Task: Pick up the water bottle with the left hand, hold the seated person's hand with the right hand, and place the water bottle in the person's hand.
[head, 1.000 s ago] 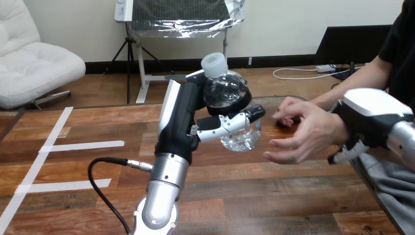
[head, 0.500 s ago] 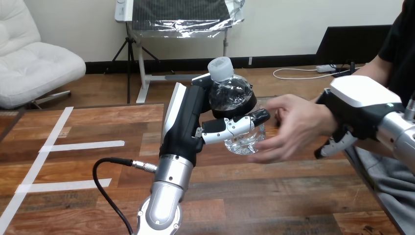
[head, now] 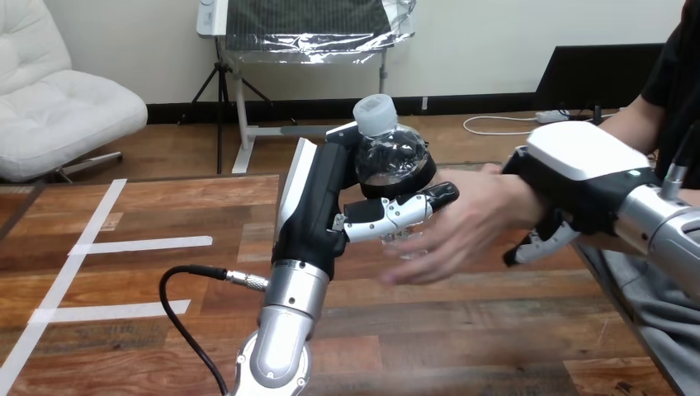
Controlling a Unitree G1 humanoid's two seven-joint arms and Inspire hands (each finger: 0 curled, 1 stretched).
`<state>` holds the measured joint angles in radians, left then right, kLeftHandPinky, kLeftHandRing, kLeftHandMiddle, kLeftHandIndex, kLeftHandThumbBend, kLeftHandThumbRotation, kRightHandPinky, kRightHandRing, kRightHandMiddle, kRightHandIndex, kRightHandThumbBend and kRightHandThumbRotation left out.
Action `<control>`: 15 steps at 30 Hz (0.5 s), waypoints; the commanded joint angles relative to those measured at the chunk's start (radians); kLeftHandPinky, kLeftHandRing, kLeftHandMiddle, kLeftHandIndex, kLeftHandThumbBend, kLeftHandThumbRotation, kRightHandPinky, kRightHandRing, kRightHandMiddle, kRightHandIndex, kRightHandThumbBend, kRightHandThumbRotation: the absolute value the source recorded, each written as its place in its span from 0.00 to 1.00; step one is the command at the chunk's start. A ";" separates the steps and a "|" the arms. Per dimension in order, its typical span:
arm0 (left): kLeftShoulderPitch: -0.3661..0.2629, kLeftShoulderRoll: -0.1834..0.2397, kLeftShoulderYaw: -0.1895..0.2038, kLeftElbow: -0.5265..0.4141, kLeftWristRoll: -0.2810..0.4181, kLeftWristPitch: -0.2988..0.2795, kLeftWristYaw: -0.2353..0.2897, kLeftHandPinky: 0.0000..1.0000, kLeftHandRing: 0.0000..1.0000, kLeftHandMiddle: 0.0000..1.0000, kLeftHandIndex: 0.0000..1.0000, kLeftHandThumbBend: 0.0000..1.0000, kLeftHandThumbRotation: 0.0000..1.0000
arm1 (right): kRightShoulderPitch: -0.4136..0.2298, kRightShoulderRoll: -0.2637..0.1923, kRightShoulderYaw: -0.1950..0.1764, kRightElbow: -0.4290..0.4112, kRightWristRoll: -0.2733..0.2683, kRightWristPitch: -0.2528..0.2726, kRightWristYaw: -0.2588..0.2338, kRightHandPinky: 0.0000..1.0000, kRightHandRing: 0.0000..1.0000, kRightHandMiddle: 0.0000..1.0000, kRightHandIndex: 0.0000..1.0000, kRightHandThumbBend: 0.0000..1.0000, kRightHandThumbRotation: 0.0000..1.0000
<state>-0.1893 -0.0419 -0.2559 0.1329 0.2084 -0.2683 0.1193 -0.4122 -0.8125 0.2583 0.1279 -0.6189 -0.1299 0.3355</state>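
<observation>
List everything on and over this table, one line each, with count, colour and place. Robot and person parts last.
table: one, brown wood, across the lower view.
tape strips: three, white, on the table's left part.
water bottle: one, clear with a white cap, upright above the table's centre, gripped by the left hand.
person's hand: one, right of centre, reaching to the bottle's base.
left hand: one, black and white, centre, curled round the bottle.
right hand: one, black and white, at right, over the person's wrist.
</observation>
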 commanded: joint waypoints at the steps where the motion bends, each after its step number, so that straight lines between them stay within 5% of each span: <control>1: -0.073 -0.064 -0.008 0.001 0.004 -0.028 0.020 0.37 0.38 0.41 0.48 0.61 0.00 | -0.046 -0.009 -0.054 -0.028 -0.004 0.005 -0.019 0.14 0.20 0.28 0.33 0.75 0.00; 15: -0.072 -0.073 -0.023 0.008 0.003 -0.028 0.037 0.38 0.39 0.41 0.48 0.60 0.00 | -0.048 -0.015 -0.054 -0.032 -0.010 -0.020 -0.014 0.15 0.21 0.29 0.34 0.79 0.00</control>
<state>-0.1892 -0.0420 -0.2566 0.1372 0.2069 -0.2683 0.1479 -0.4123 -0.8097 0.2583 0.1162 -0.6237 -0.1501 0.3355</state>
